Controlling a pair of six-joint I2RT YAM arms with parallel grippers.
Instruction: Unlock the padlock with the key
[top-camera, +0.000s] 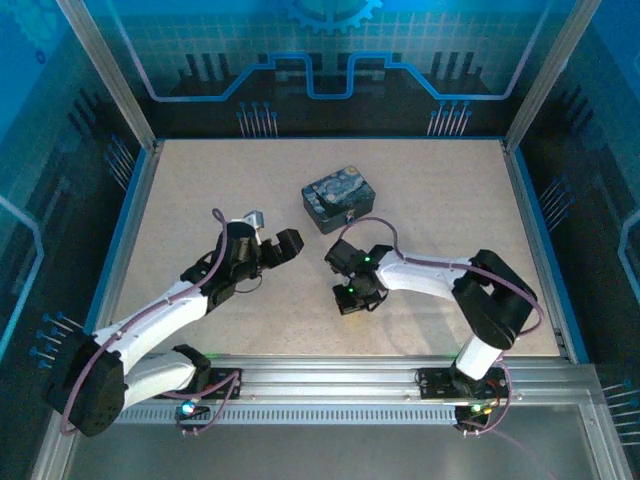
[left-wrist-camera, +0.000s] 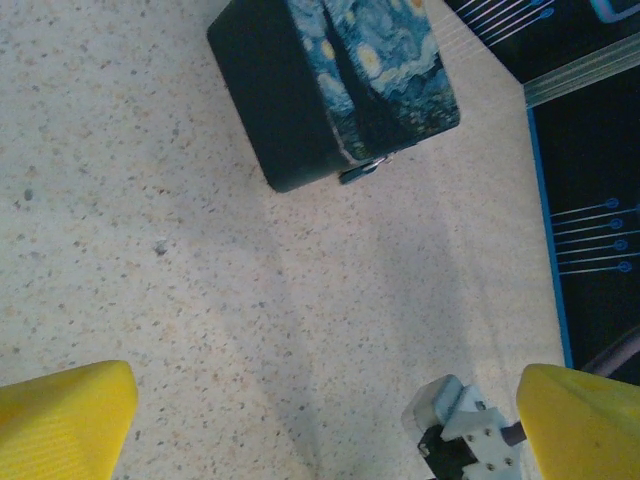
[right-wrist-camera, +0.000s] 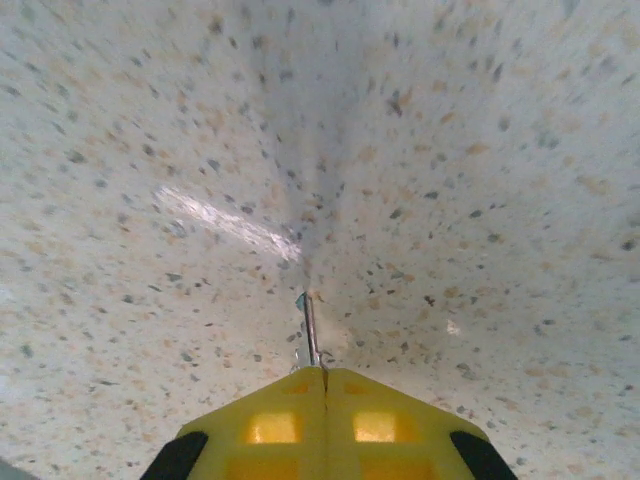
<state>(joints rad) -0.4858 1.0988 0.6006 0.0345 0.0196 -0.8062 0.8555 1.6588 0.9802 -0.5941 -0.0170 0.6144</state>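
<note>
The right gripper (right-wrist-camera: 325, 372) is pinched closed on the key (right-wrist-camera: 310, 328) — blade poking forward, seemingly to aim at the padlock (left-wrist-camera: 362, 171). The left gripper (left-wrist-camera: 325, 420) gapes wide, empty.

Pose: left arm (top-camera: 150, 330) stretches forward from its base, wrist angled toward centre. The left end effector (top-camera: 268, 236) is wide open, yellow fingers (left-wrist-camera: 70, 420) far apart over the worktop (top-camera: 430, 200). The right arm (top-camera: 480, 300) folds at a raised elbow, forearm running left, wrist pitched down. The right end effector (top-camera: 352, 297) points at the worktop, fingertips (right-wrist-camera: 290, 400) pressed together, pinching the key (right-wrist-camera: 309, 335).
</note>
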